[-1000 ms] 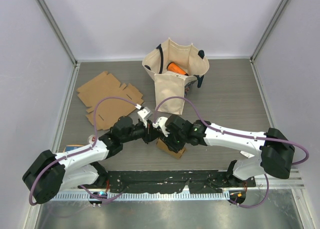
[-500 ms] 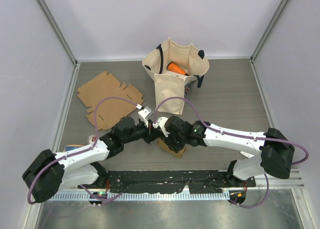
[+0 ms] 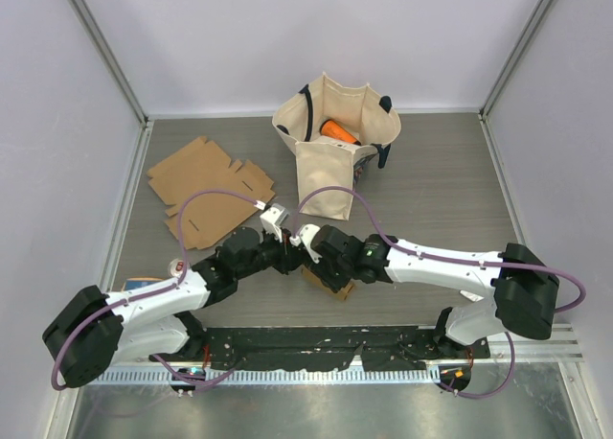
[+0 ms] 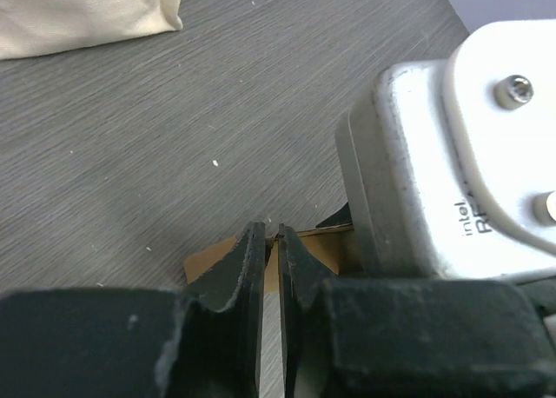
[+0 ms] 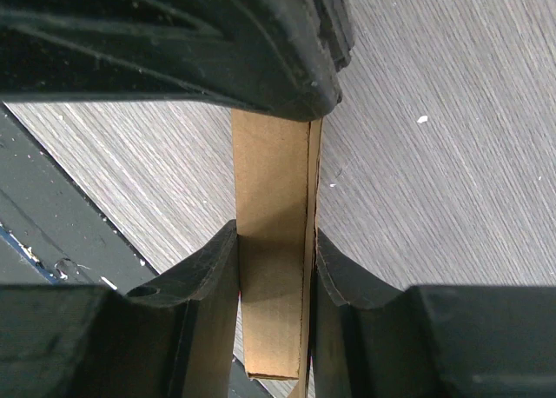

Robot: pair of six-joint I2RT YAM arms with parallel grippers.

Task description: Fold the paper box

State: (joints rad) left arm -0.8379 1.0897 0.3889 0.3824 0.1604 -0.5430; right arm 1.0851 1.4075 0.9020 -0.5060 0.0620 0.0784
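The paper box (image 3: pixel 332 287) is held low over the worktop (image 3: pixel 441 190) near the arm bases. One panel is clamped by the right end effector (image 5: pixel 274 242) – probably to brace a crease – while the left end effector (image 4: pixel 270 237) is narrowed to a slit, seemingly pinched on an adjoining flap. A flat cardboard blank (image 3: pixel 206 190) and a canvas bag (image 3: pixel 330 171) lie well apart behind.

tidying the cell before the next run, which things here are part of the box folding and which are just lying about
In the job: paper box clamped in the right fingers; left fingers at its edge.
Lying about: flat cardboard blank; tote bag with an orange item inside.
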